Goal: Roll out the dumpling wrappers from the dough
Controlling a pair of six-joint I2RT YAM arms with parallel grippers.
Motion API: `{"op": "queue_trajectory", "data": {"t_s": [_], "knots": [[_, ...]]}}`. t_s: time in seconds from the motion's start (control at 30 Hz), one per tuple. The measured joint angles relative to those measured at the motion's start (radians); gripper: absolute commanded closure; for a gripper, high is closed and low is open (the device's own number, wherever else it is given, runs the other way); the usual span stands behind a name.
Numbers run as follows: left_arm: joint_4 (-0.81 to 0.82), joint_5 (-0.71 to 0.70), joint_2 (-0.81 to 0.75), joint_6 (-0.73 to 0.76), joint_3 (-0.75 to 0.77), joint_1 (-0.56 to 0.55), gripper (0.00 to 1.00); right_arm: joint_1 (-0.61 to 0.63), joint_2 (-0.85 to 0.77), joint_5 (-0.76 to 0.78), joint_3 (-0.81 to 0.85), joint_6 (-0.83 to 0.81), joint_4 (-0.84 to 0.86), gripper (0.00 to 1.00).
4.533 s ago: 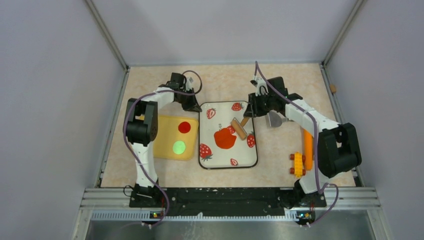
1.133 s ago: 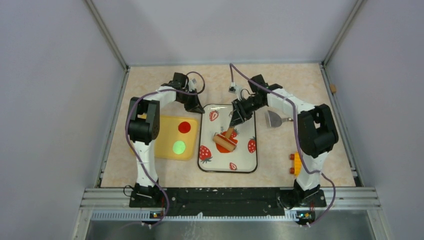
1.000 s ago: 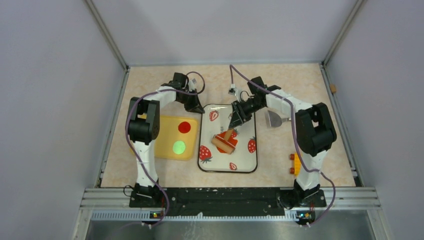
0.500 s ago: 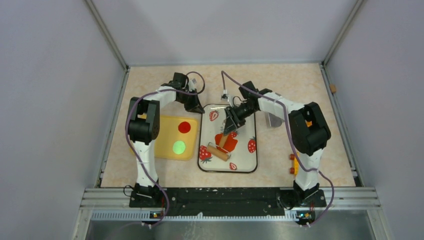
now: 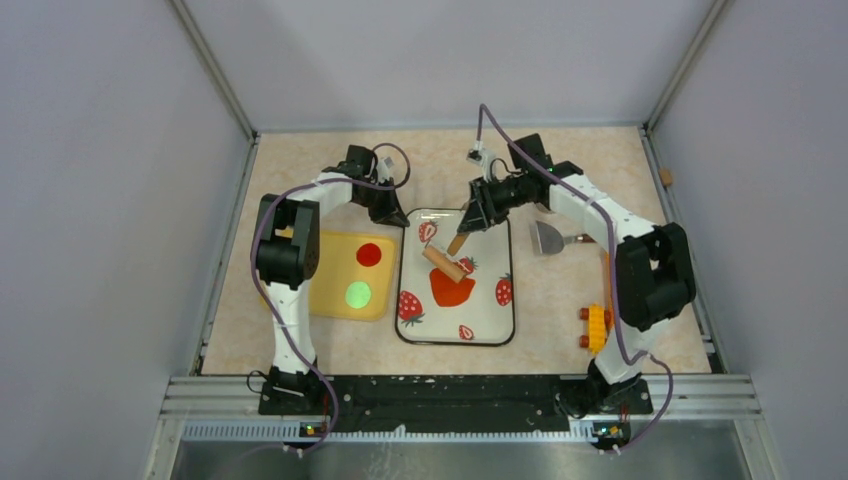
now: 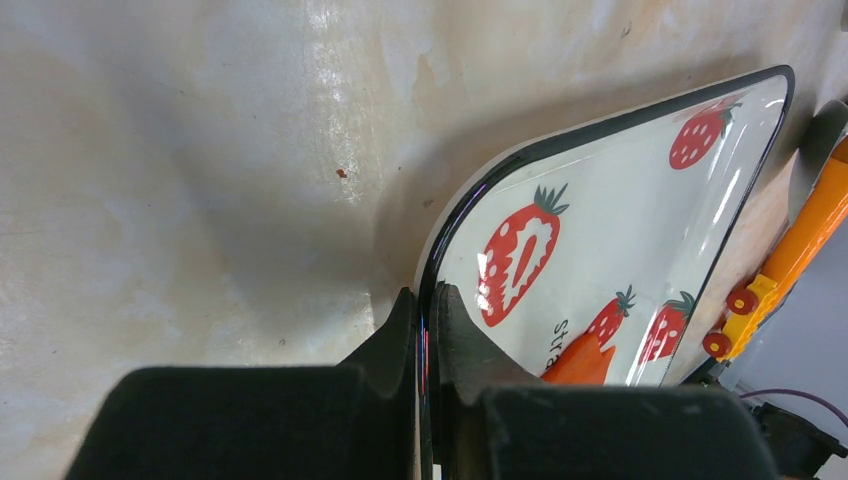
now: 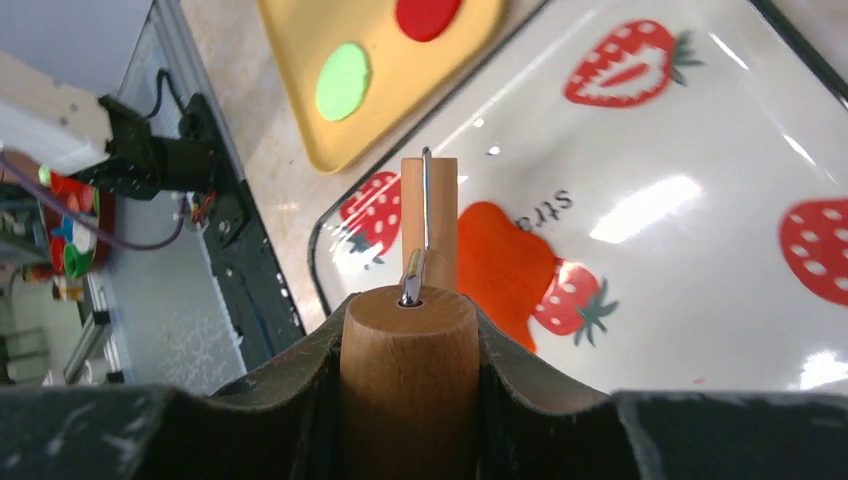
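Gripping the roller (image 5: 446, 263) by its handle, the right gripper (image 5: 470, 224) held it raised above the dough (image 5: 451, 288).
The dough lay mid-tray (image 5: 488, 318), broad at its far side and tapering toward the near edge. The roller drum crossed that far side, with its long axis diagonal from far-left to near-right and its handle pointing far-right. The left gripper (image 6: 425, 325) pinched the tray's far-left rim.
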Motion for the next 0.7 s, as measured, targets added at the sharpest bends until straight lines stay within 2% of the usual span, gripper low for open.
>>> {"op": "queue_trajectory", "data": {"t_s": [0.2,0.4,0.7], "knots": [[0.0,0.0,0.0,0.0,0.0,0.0,1.0,-0.051,0.068,0.043,-0.039,0.037,0.027,1.0],[0.001,0.0,0.0,0.001,0.0,0.0,1.0,-0.046,0.132,0.06,-0.09,0.099,0.076,1.0],[0.001,-0.002,-0.001,0.001,0.0,-0.001,1.0,0.001,0.134,0.053,-0.15,0.173,0.152,1.0]]}}
